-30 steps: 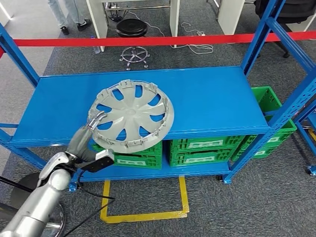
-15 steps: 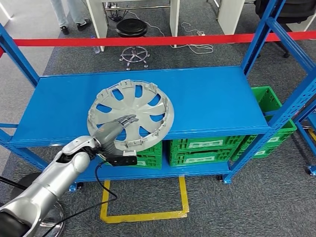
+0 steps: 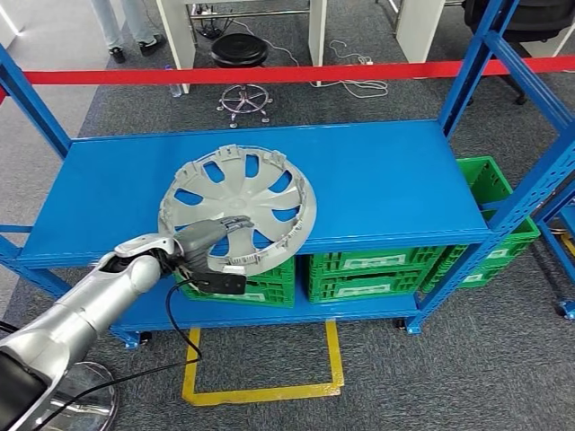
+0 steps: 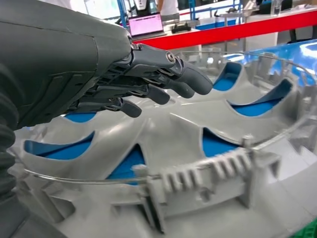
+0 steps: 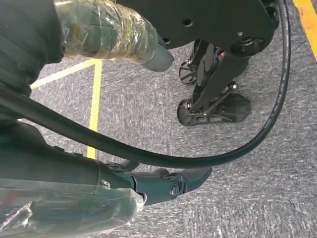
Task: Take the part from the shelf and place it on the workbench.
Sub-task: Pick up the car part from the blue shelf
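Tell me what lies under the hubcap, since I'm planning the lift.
Blue shelf shows through the silver hubcap's spoke openings. Its near rim overhangs the shelf edge above a green crate. The left hand reaches over the near part, fingers extended; what lies beneath that part is hidden.

The place looked like a workshop or factory test floor. A heavy blue steel shelf (image 3: 380, 180) stood on grey carpet (image 3: 474, 368), with green plastic crates (image 3: 369, 277) stacked on its lower level and a yellow taped rectangle (image 3: 264, 391) marked on the floor in front of it. Behind the rack a red barrier tape (image 3: 271, 74) fenced off the area, and beyond it were white bench legs (image 3: 317, 31), a black stool (image 3: 239, 54) and loose cables (image 3: 352, 85).
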`<control>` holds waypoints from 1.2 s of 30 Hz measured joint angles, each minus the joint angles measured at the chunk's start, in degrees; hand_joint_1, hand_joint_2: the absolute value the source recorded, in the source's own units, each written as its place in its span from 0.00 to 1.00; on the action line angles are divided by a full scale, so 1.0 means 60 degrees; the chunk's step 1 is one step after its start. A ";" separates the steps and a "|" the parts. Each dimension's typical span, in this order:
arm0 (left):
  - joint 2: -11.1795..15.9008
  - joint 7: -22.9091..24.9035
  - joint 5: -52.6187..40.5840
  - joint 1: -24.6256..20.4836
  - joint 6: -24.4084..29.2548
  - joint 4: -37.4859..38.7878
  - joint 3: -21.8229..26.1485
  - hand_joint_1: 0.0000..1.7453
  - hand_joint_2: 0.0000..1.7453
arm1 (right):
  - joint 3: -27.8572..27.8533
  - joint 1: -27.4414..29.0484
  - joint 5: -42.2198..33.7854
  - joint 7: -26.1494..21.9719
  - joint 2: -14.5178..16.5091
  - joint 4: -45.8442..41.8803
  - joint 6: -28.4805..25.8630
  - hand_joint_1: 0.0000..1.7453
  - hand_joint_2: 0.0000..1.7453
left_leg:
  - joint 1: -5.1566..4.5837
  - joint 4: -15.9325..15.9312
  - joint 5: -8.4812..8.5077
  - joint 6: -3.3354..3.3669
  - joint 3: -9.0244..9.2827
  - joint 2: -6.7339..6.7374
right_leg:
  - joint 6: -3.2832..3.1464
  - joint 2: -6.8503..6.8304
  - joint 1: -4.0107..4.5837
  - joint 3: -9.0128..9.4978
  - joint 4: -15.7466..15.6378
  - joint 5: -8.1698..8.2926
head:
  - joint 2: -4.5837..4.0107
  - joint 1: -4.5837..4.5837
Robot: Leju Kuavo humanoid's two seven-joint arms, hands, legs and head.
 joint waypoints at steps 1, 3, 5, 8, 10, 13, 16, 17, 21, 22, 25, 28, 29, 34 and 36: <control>0.0058 0.0000 0.0081 -0.0027 -0.0011 0.0000 -0.0042 0.00 1.00 | -0.0046 0.0000 0.0068 -0.0005 -0.0015 0.0000 0.0015 0.00 1.00 | 0.0000 0.0000 0.0000 0.0000 0.0000 0.0000 | 0.0000 -0.0001 0.0000 0.0000 0.0000 0.0000 | 0.0000 0.0000; 0.0171 0.0010 0.0201 -0.0068 -0.0031 0.0000 -0.0121 0.00 1.00 | -0.0138 -0.0004 0.0179 -0.0015 -0.0036 0.0000 0.0030 0.00 1.00 | 0.0000 0.0000 0.0000 0.0000 0.0000 0.0000 | 0.0000 -0.0002 0.0000 0.0000 0.0000 0.0000 | 0.0000 0.0001; 0.0293 0.0050 0.0350 -0.0098 -0.0097 -0.0003 -0.0195 0.00 1.00 | -0.0235 -0.0008 0.0320 -0.0026 -0.0051 0.0000 0.0035 0.00 1.00 | 0.0000 0.0000 0.0000 0.0000 -0.0001 0.0000 | 0.0000 -0.0001 0.0000 0.0001 0.0001 0.0000 | 0.0000 0.0001; 0.0530 0.0082 0.0673 -0.0120 -0.0277 -0.0085 -0.0305 0.00 1.00 | -0.0413 -0.0010 0.0596 -0.0026 -0.0064 0.0000 0.0060 0.00 1.00 | 0.0000 0.0000 0.0001 0.0000 0.0000 0.0001 | 0.0000 0.0002 0.0000 0.0001 0.0003 0.0000 | 0.0000 0.0000; 0.0723 0.0104 0.0854 -0.0125 -0.0434 -0.0220 -0.0379 0.00 1.00 | -0.0557 -0.0020 0.0783 -0.0007 -0.0073 0.0000 0.0077 0.00 1.00 | 0.0000 0.0000 0.0001 0.0000 0.0000 0.0001 | 0.0000 0.0001 0.0000 0.0001 0.0003 0.0000 | 0.0000 0.0000; 0.1020 0.0234 0.1005 -0.0140 -0.0683 -0.0472 -0.0487 0.00 1.00 | -0.0788 -0.0062 0.1048 0.0055 -0.0081 0.0000 0.0092 0.00 1.00 | 0.0000 0.0000 0.0001 0.0000 -0.0001 0.0002 | 0.0000 0.0000 0.0000 0.0001 0.0003 0.0000 | 0.0000 0.0000; 0.1309 0.0361 0.1071 -0.0150 -0.0804 -0.0737 -0.0606 0.00 1.00 | -0.0994 -0.0119 0.1228 0.0114 -0.0081 0.0000 0.0079 0.00 1.00 | 0.0000 -0.0001 0.0001 0.0000 -0.0001 0.0002 | 0.0000 0.0001 0.0000 0.0001 0.0004 0.0000 | 0.0000 0.0001; 0.1409 0.0381 0.1091 -0.0149 -0.0816 -0.0816 -0.0646 0.00 1.00 | -0.1055 -0.0131 0.1273 0.0126 -0.0082 0.0000 0.0078 0.00 1.00 | 0.0000 -0.0001 0.0001 0.0000 0.0000 0.0002 | 0.0000 0.0001 0.0000 0.0001 0.0004 0.0000 | 0.0000 0.0001; 0.1769 0.0390 0.1144 -0.0143 -0.0817 -0.1019 -0.0802 0.00 1.00 | -0.1250 -0.0127 0.1398 0.0108 -0.0088 0.0000 0.0108 0.00 1.00 | 0.0000 -0.0001 0.0001 0.0000 -0.0001 0.0002 | 0.0000 -0.0001 0.0000 0.0001 0.0004 0.0000 | 0.0000 0.0000; 0.1839 0.0382 0.1147 -0.0139 -0.0817 -0.1065 -0.0842 0.00 1.00 | -0.1294 -0.0129 0.1455 0.0104 -0.0088 0.0000 0.0116 0.00 1.00 | 0.0000 -0.0001 0.0001 0.0000 -0.0001 0.0002 | 0.0000 -0.0001 0.0000 0.0001 0.0004 0.0000 | 0.0000 0.0000; 0.2025 0.0371 0.1137 -0.0101 -0.0795 -0.1258 -0.0973 0.00 1.00 | -0.1445 -0.0156 0.1707 0.0109 -0.0088 0.0000 0.0129 0.00 1.00 | 0.0000 -0.0001 0.0001 0.0000 -0.0002 0.0002 | 0.0000 0.0000 0.0000 0.0001 0.0004 0.0000 | 0.0000 0.0000; 0.2179 0.0495 0.0886 -0.0010 -0.0535 -0.1486 -0.1107 0.00 1.00 | -0.1614 -0.0194 0.1949 0.0128 -0.0088 0.0000 0.0126 0.00 1.00 | 0.0000 -0.0001 0.0001 0.0000 -0.0003 0.0002 | 0.0000 -0.0001 0.0000 0.0000 0.0004 0.0000 | 0.0000 0.0000; 0.2212 0.0541 0.0735 0.0021 -0.0388 -0.1533 -0.1152 0.00 1.00 | -0.1674 -0.0203 0.2023 0.0128 -0.0088 0.0000 0.0125 0.00 1.00 | 0.0000 -0.0001 0.0001 0.0000 -0.0003 0.0002 | 0.0000 -0.0001 0.0000 0.0000 0.0004 0.0000 | 0.0000 0.0001; 0.2202 0.0605 -0.0011 0.0179 0.0233 -0.1564 -0.1369 0.00 1.00 | -0.1996 -0.0245 0.2469 0.0140 -0.0088 0.0000 0.0128 0.00 1.00 | -0.0001 -0.0001 0.0001 0.0000 -0.0004 0.0002 | 0.0000 -0.0002 -0.0001 0.0000 0.0003 0.0000 | 0.0000 0.0001; 0.2146 0.0594 -0.0261 0.0273 0.0490 -0.1561 -0.1453 0.00 1.00 | -0.2132 -0.0259 0.2626 0.0158 -0.0088 0.0000 0.0132 0.00 1.00 | -0.0001 0.0000 0.0001 0.0000 -0.0004 0.0002 | 0.0000 -0.0002 -0.0001 -0.0001 0.0003 0.0000 | 0.0000 0.0001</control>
